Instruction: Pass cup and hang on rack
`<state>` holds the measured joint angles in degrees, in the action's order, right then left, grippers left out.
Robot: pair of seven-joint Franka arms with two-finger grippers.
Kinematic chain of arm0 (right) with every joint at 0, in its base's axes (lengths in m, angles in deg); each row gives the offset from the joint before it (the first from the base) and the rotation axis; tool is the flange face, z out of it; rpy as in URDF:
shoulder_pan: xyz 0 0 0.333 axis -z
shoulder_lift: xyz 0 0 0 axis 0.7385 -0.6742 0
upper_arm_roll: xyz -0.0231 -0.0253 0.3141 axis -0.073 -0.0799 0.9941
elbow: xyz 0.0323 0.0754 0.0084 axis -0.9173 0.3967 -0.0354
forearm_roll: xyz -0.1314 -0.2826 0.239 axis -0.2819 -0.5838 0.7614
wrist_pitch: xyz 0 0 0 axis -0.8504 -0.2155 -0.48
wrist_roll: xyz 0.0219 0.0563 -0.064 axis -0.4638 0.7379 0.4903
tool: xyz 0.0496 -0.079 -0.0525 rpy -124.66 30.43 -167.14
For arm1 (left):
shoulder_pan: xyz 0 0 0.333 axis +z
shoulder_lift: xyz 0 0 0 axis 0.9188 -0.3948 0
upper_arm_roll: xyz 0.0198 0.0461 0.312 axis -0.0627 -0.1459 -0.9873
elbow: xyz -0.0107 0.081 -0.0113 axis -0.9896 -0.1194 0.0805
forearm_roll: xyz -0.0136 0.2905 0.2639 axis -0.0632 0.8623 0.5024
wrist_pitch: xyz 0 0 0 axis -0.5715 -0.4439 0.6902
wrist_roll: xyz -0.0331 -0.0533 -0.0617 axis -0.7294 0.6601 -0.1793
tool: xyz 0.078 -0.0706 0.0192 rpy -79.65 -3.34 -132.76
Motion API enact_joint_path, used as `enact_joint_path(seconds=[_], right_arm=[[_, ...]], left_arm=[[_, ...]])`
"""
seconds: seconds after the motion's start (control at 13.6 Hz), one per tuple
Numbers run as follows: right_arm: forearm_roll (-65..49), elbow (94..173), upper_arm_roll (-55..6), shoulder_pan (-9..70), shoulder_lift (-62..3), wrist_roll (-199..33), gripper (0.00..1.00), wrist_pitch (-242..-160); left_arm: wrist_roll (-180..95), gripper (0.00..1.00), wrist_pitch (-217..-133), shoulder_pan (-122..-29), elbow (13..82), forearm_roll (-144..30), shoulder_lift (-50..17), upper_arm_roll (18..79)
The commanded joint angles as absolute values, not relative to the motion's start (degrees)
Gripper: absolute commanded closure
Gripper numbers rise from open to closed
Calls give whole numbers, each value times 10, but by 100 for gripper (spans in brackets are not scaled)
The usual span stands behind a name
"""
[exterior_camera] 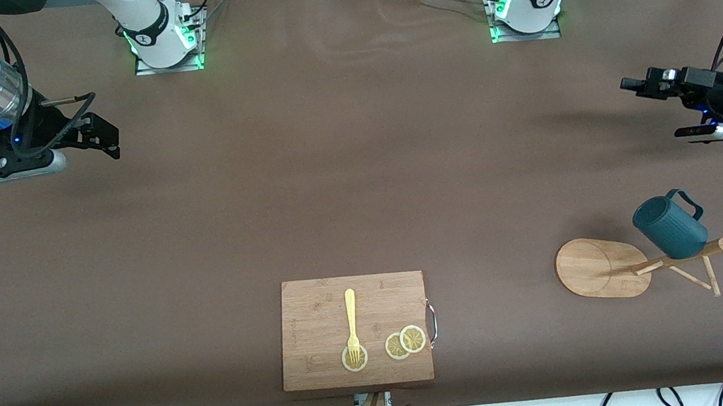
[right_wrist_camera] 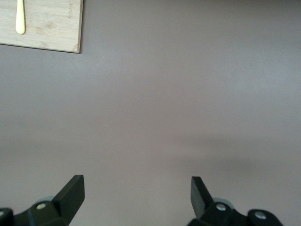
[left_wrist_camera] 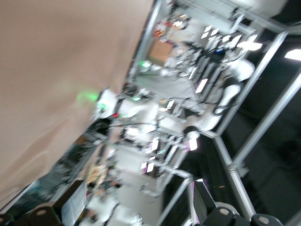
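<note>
The dark teal ribbed mug hangs on the light wooden mug tree. No readable writing shows. The right gripper hovers over bare table, jaws wide; the left gripper hovers over its table end, jaws apart.

Cup on a peg of the rack, near the left arm's end and the table's front-camera edge. Cutting board at the middle of that same edge, with fork and slices on it.
</note>
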<state>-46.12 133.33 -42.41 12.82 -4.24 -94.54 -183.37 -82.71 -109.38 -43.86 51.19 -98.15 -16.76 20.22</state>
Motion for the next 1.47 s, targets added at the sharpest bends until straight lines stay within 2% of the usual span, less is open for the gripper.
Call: enact_joint_path(seconds=[0.0, 0.22, 0.44, 0.74, 1.03, 1.25, 1.4], right_arm=[[-457, 1322, -425, 125, -46, -949, 0, -1830], [-457, 1322, -425, 124, -46, -950, 0, -1831], [-457, 1322, -425, 124, -46, -949, 0, -1831], [-456, 1322, -426, 125, -46, -948, 0, -1831], [-457, 1322, -426, 125, -47, -947, 0, -1831], [-457, 1322, -426, 125, -47, -947, 0, -1830], [-457, 1322, -426, 125, -47, -941, 0, -1831]], left_arm=[[-818, 0, -1131, -501, 449, -891, -105, 201], [-781, 0, -1216, -577, 435, -781, -41, 203], [-761, 0, -1281, -614, 390, -682, -20, 237], [-720, 0, -1387, -718, 378, -539, 15, 241], [-716, 0, -1506, -730, 359, -477, 27, 247], [-684, 0, -1485, -732, 327, -467, 39, 256], [-496, 0, -1419, -733, 309, -466, 45, 276]])
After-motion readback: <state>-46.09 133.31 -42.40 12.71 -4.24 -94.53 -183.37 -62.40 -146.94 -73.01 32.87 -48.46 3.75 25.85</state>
